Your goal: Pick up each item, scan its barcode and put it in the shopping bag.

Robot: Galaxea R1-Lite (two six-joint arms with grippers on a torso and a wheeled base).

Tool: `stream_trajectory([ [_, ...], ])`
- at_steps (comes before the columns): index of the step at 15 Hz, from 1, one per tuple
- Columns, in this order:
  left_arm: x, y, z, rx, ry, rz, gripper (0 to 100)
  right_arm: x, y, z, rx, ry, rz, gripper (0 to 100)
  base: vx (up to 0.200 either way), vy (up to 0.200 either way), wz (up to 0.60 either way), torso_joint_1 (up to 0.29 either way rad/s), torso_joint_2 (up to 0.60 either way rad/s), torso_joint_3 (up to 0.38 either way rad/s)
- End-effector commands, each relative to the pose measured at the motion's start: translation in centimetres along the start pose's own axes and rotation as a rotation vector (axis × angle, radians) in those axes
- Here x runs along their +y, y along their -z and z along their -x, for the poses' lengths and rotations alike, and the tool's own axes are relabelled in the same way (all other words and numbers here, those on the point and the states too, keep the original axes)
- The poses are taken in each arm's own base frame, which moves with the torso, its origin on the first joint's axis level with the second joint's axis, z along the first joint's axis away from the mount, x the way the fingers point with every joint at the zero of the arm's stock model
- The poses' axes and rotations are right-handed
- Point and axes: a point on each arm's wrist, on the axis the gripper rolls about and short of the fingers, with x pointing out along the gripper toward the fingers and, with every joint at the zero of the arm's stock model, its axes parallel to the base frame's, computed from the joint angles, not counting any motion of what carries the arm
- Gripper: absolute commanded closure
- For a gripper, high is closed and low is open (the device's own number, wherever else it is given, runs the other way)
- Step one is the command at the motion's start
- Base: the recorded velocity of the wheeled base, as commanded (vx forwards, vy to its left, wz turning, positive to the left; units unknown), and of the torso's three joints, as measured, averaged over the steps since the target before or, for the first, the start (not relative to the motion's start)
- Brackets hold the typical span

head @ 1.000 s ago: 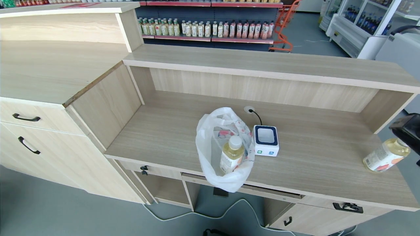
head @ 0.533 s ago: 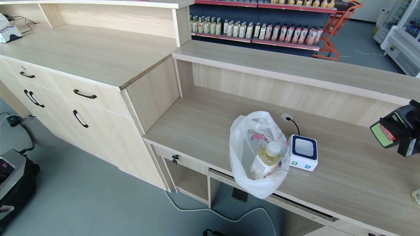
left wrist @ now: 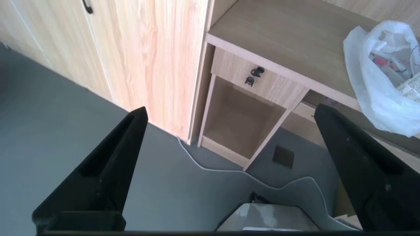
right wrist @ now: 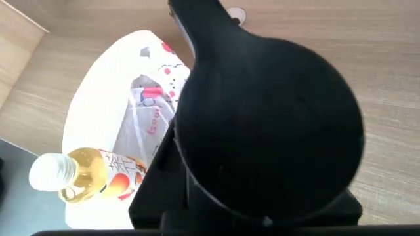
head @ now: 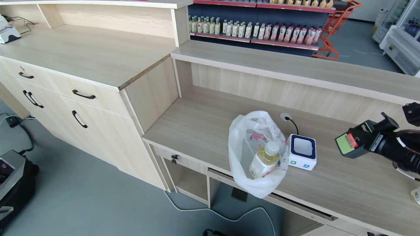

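A white shopping bag point(head: 242, 144) stands at the counter's front edge with a pale tea bottle point(head: 264, 159) upright inside it. Touching the bag's right side is a white and blue barcode scanner point(head: 302, 152). My right gripper point(head: 390, 149) hangs above the counter, right of the scanner, shut on a dark object point(head: 359, 139) with a green and red label. In the right wrist view the dark object point(right wrist: 269, 131) hides the fingers, and the bag point(right wrist: 105, 111) and tea bottle point(right wrist: 79, 177) lie below. My left gripper point(left wrist: 230, 113) is open over the floor, left of the bag point(left wrist: 387, 72).
A second tea bottle point(head: 416, 196) lies at the counter's far right edge. The scanner's cable point(head: 293, 124) runs to a hole at the back. A raised shelf point(head: 295, 65) borders the counter behind, and a taller cabinet point(head: 98, 62) with drawers stands on the left.
The head camera swung left a second ago. Since half a second ago my right gripper has brought the dark object left, closer to the scanner.
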Motion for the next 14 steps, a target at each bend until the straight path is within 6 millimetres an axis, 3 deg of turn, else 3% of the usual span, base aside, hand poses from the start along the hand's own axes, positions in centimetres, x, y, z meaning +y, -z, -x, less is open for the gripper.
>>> stream_trajectory([
  [1,0.0,0.0,0.0,0.000,0.001,0.000,0,0.1,1.5,-1.7,0.049,-0.036,-0.017,100,0.000,0.000,0.00,0.000,0.00,0.000],
  [5,0.0,0.0,0.0,0.000,-0.001,0.000,0,1.2,2.1,-3.9,0.047,-0.116,0.014,100,0.000,0.000,0.00,0.000,0.00,0.000],
  [14,0.0,0.0,0.0,0.000,-0.001,0.001,0,1.7,3.4,-6.6,0.092,-0.149,0.094,100,0.000,0.000,0.00,0.000,0.00,0.000],
])
